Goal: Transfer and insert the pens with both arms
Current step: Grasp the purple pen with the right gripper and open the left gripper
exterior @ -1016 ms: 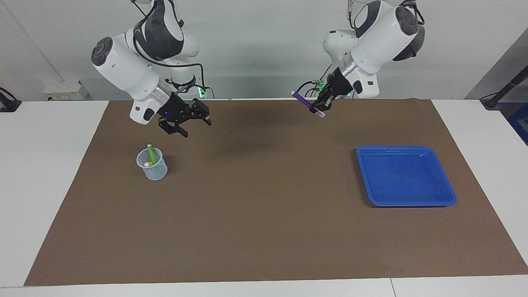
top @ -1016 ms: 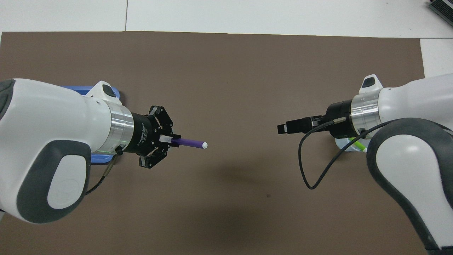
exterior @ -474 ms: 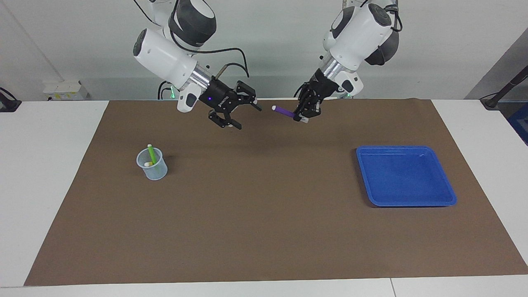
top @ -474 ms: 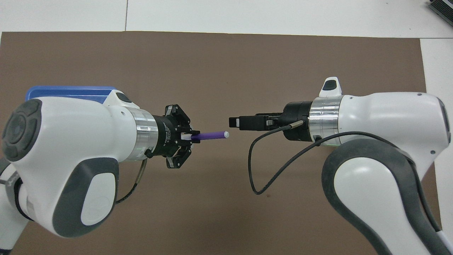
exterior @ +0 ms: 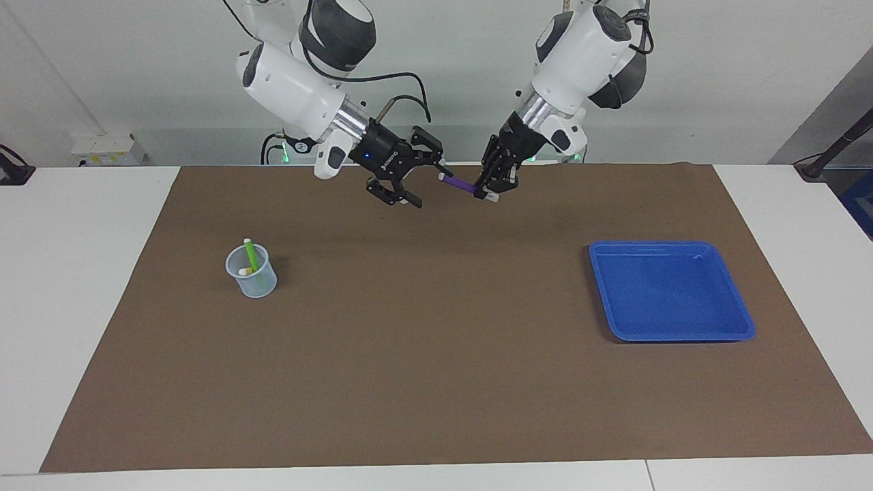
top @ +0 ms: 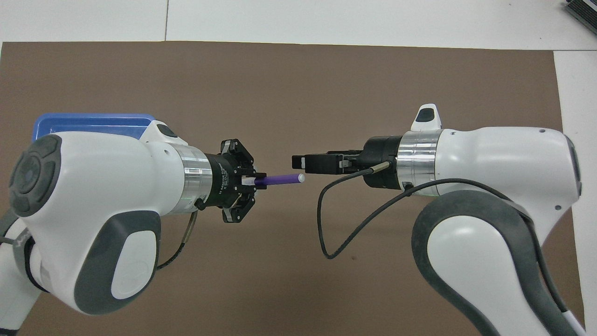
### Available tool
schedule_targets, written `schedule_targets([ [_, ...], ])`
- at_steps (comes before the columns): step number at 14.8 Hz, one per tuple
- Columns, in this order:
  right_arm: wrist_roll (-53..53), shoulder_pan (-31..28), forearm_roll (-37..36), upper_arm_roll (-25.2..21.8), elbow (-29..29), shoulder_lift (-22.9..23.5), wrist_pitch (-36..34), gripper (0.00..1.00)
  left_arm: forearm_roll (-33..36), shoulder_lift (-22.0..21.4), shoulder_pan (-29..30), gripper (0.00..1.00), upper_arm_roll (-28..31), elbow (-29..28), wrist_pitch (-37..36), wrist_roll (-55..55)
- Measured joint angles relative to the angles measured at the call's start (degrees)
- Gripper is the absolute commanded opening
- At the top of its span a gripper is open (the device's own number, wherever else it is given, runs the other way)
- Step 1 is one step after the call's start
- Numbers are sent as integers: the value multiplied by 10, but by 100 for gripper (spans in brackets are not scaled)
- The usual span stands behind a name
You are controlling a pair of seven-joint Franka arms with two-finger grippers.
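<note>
Midair, purple pen in left gripper, tip at right gripper.

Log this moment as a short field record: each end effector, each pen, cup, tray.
left end effector: shut on purple pen, raised over mat
right end effector: open, tips at the purple pen's free end
purple pen: in air, pointing at right end effector
green pen: standing in cup
cup: on mat, toward right arm's end
tray: blue, nothing visible in it, toward left arm's end
</note>
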Motion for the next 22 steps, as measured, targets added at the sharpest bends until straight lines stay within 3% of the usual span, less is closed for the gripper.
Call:
schedule_targets([
  [2,15,23,0,0,-1,1,27,90,0,0,-1,0,0,0,9,0],
  [5,26,42,0,0,-2,1,46,72,0,0,-2,0,0,-1,15,0],
  [10,27,42,0,-1,-11,1,46,55,0,0,-2,0,-1,-3,15,0],
  [13,27,42,0,-1,-15,1,46,14,0,0,-3,0,-1,-3,15,0],
  [14,27,42,0,-1,-16,1,46,4,0,0,-3,0,-1,-3,15,1],
  [15,26,42,0,-1,-17,1,46,0,0,0,-3,0,-1,-3,15,1],
  [22,27,43,-7,-1,-16,1,40,0,0,0,-4,0,-3,-8,16,1],
])
